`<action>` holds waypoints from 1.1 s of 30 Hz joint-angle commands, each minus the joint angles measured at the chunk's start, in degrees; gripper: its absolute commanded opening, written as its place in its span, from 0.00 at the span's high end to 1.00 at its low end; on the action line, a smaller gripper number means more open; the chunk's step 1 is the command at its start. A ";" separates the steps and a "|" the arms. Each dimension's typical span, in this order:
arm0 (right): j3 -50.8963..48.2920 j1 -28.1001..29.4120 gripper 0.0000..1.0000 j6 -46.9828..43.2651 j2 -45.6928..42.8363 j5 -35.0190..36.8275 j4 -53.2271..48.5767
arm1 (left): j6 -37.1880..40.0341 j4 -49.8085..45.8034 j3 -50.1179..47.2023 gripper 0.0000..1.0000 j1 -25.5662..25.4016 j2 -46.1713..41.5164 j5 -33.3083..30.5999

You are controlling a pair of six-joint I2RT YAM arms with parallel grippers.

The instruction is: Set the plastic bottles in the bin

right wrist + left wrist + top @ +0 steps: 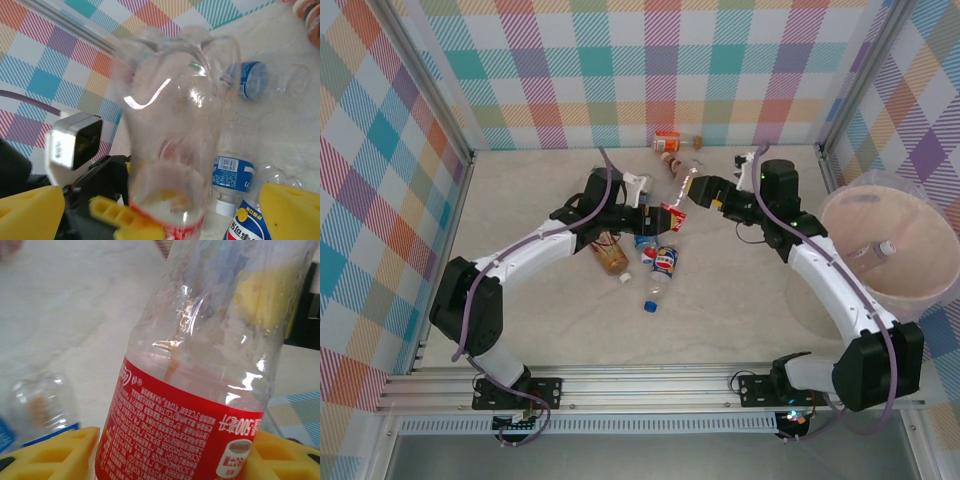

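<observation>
Handover mid-table: the left gripper (663,213) clamps a clear red-labelled plastic bottle (675,211) above the tabletop (520,200), facing the wide-open right gripper (696,190), seemingly because the round pinkish-white plastic bin (910,215) stands on the right.

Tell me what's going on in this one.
The left gripper is clamped on a red-labelled bottle, holding it above the table. The right gripper, jaws wide open, faces it with the bottle's other end between its fingers, which looks like a handover. One bottle lies in the bin; several others lie on the table.
</observation>
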 commanded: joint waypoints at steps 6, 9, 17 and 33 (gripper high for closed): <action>4.39 2.31 0.01 -0.87 0.97 4.89 2.06 | -2.02 5.63 -0.91 0.45 -2.45 -2.02 5.63; 4.62 2.93 0.13 -1.09 0.54 8.35 1.71 | -1.90 5.62 -0.17 0.46 -2.96 -1.06 5.98; 4.87 3.11 0.38 1.71 0.97 14.61 1.23 | -1.21 5.18 1.71 0.46 -3.90 0.40 7.13; 11.06 2.43 0.55 -10.93 -4.94 24.55 -15.51 | 0.16 3.02 -0.72 0.00 -3.82 -5.21 -2.97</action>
